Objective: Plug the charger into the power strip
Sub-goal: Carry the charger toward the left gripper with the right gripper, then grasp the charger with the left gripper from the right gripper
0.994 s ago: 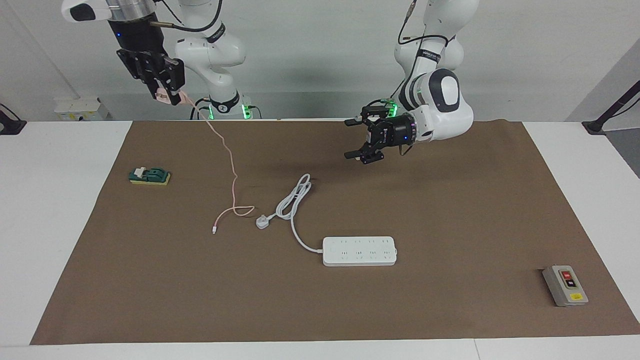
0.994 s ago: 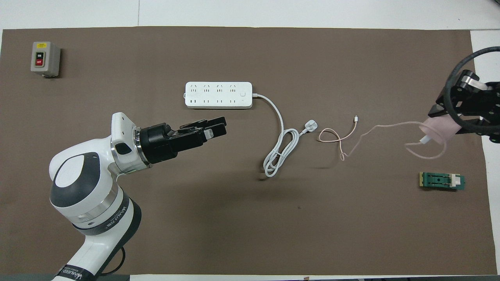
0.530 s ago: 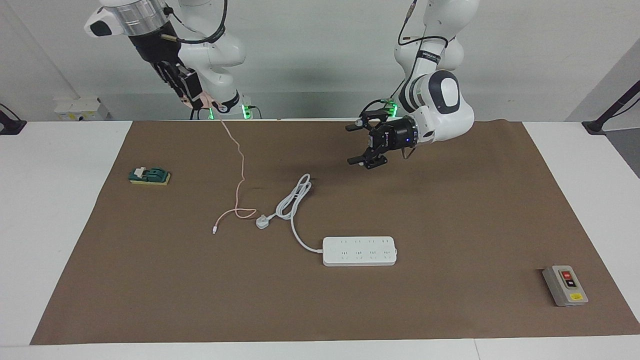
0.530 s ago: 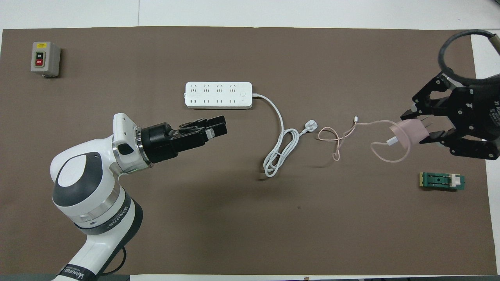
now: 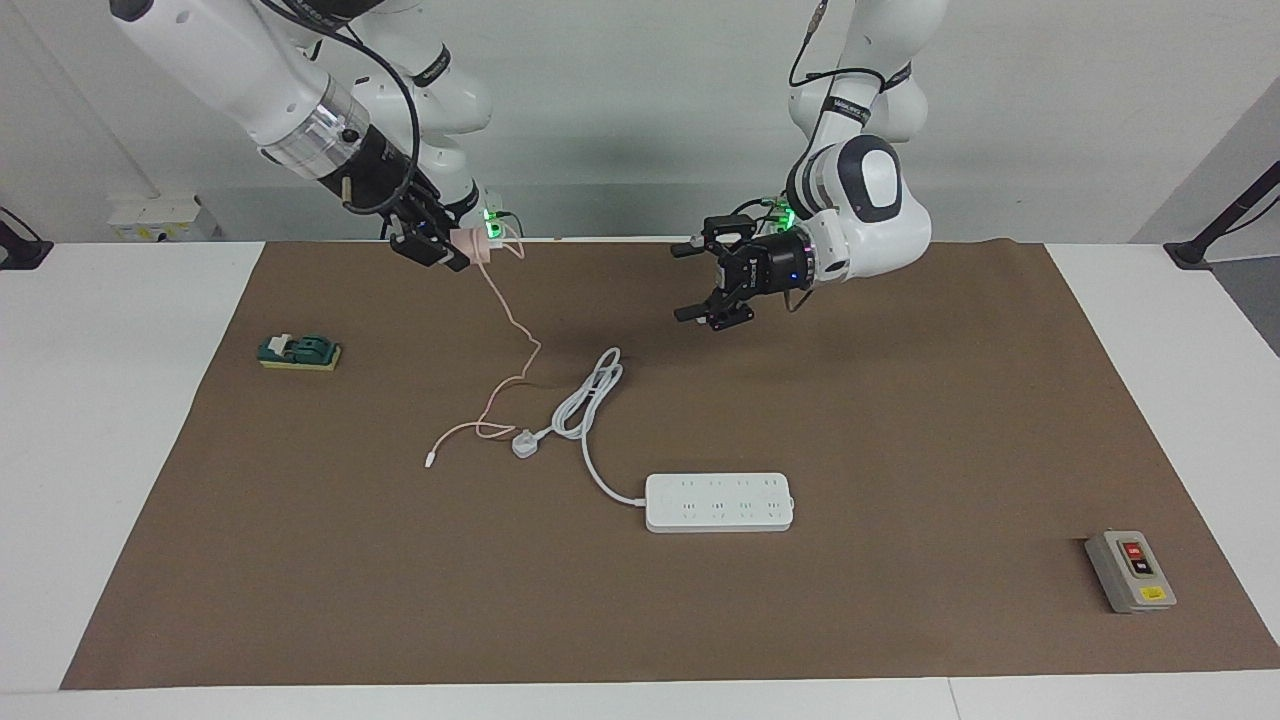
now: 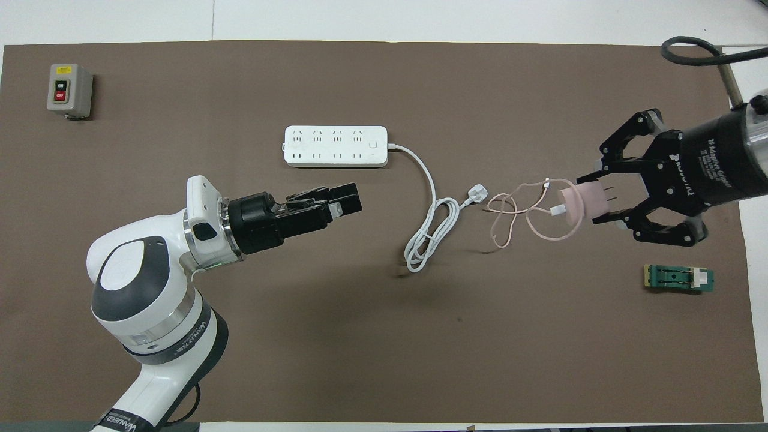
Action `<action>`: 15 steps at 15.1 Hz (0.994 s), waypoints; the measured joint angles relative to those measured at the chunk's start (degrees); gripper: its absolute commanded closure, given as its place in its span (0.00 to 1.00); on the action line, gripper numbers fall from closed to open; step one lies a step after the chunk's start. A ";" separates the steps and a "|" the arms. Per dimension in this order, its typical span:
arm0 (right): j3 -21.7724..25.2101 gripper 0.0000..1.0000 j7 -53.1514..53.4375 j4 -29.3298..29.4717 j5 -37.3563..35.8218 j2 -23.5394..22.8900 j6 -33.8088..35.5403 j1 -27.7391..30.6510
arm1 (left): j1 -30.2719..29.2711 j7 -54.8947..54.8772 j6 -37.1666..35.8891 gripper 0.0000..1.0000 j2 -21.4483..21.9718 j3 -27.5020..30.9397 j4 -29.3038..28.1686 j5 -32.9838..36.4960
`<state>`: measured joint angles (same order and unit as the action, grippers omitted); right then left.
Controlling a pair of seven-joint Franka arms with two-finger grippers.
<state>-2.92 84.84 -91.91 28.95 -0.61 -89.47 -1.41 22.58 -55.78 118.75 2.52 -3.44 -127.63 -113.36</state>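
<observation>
The charger [image 6: 581, 203], a small pale pink cube, hangs in the air with my right gripper [image 6: 595, 200] shut on it, over the mat toward the right arm's end. In the facing view the charger [image 5: 473, 245] sticks out of the right gripper [image 5: 452, 250]. Its thin pink cable [image 5: 512, 345] droops to the mat and loops beside a white three-pin plug [image 5: 524, 443]. The power strip [image 5: 720, 502] lies flat mid-table, sockets up. My left gripper [image 5: 692, 282] stands open and holds nothing, over bare mat apart from the power strip [image 6: 336, 146].
The strip's thick white cord [image 6: 429, 231] lies coiled between strip and pink cable. A grey box with red and black buttons [image 6: 69, 90] sits at the left arm's end. A small green item [image 6: 679, 278] lies at the right arm's end. A brown mat [image 5: 900, 450] covers the table.
My right gripper has swung down and toward the table's middle with the charger, dragging the pink cable into a tighter loop. The left gripper shifted slightly and stayed open.
</observation>
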 measured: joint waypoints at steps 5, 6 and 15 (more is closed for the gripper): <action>-0.29 1.00 6.01 -3.31 1.84 -3.09 -6.70 -2.92 | 5.30 3.68 7.31 0.01 -2.80 -0.05 3.58 -1.90; -0.31 1.00 6.81 -3.80 2.48 -4.06 -8.75 -3.91 | 6.05 4.83 7.62 0.02 -4.25 -0.06 5.04 -2.18; -0.32 1.00 8.88 -4.94 6.30 -8.40 -16.60 -8.50 | 8.34 16.82 8.13 0.00 -12.65 0.09 10.24 -6.89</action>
<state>-3.24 93.72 -96.85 35.25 -9.00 -106.07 -9.91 30.92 -38.97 126.88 -10.13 -3.35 -117.39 -120.26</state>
